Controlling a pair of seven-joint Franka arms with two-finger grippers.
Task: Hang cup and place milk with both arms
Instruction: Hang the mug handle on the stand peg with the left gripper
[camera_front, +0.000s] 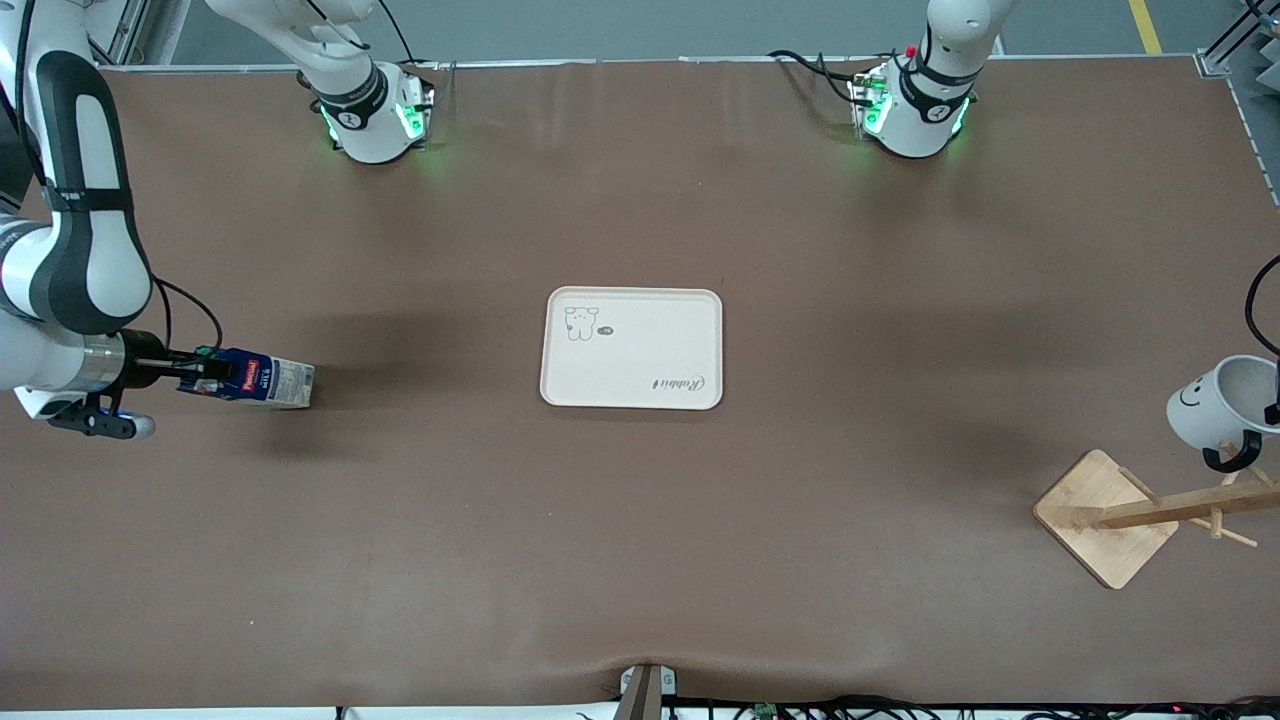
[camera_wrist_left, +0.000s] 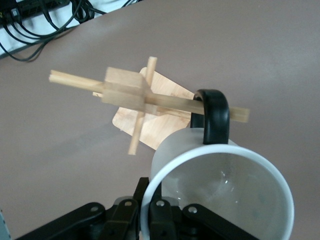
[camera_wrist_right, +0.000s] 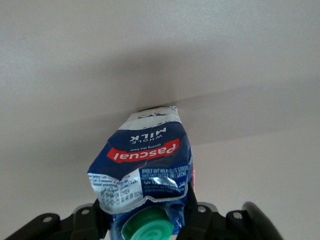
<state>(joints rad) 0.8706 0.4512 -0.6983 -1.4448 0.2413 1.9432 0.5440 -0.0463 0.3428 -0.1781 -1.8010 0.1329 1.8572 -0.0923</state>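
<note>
My right gripper (camera_front: 205, 377) is shut on the milk (camera_front: 262, 381) at its capped end. The dark blue carton is upright, low over the table at the right arm's end. In the right wrist view the milk (camera_wrist_right: 145, 160) shows its red label and green cap (camera_wrist_right: 150, 226) between the fingers. My left gripper (camera_front: 1272, 408), mostly cut off by the view's edge, is shut on the rim of the cup (camera_front: 1212, 402). It holds the cup tilted over the wooden rack (camera_front: 1105, 515). In the left wrist view the cup's (camera_wrist_left: 220, 190) black handle (camera_wrist_left: 216, 117) crosses a rack peg (camera_wrist_left: 239, 114). I cannot tell whether the peg passes through the handle.
A white tray (camera_front: 632, 347) with a small bear drawing lies at the middle of the table. The rack's square wooden base (camera_wrist_left: 165, 92) rests near the left arm's end, nearer to the front camera than the tray. Cables run along the table's front edge.
</note>
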